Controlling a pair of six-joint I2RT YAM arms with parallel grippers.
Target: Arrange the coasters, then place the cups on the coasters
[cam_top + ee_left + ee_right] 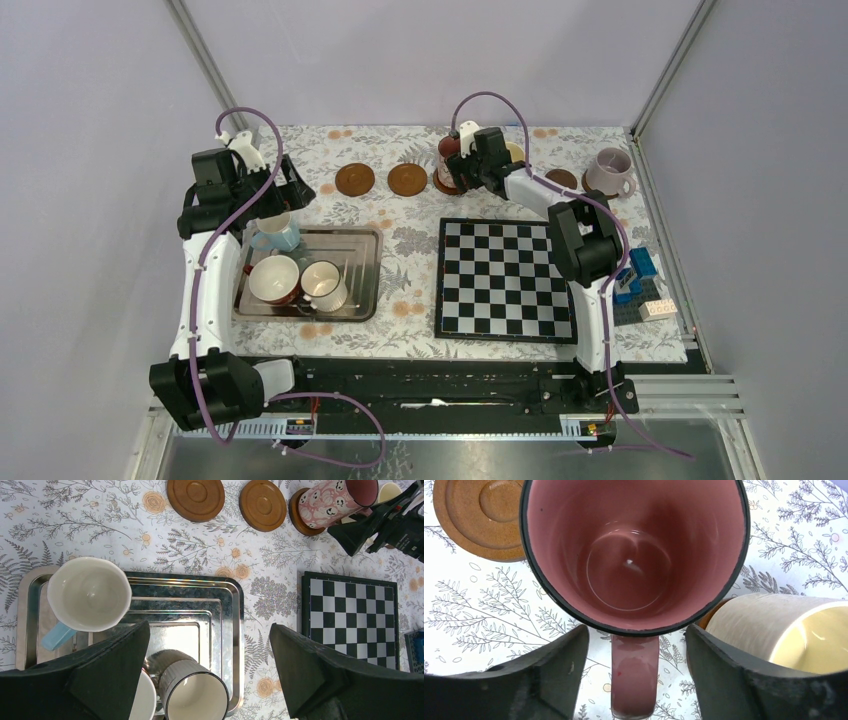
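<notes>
Pink patterned mug (pixel 634 555) sits on its coaster at the desk's far edge, with the cream-yellow mug (pixel 774 625) beside it on another. My right hand (pixel 634 647) is part-open astride the handle, gripping nothing. Left hand (pixel 210 645) is wide open and empty over the tray (pixel 236 630). To do: three tray mugs (pixel 322 285), three bare coasters (pixel 354 180). Only the right wrist view shows the finger-to-handle gap; in the top view the arm hides it.

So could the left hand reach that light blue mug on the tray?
Probably yes: the left hand hangs open right over the tray, with the light blue mug close below and nothing covering it.
</notes>
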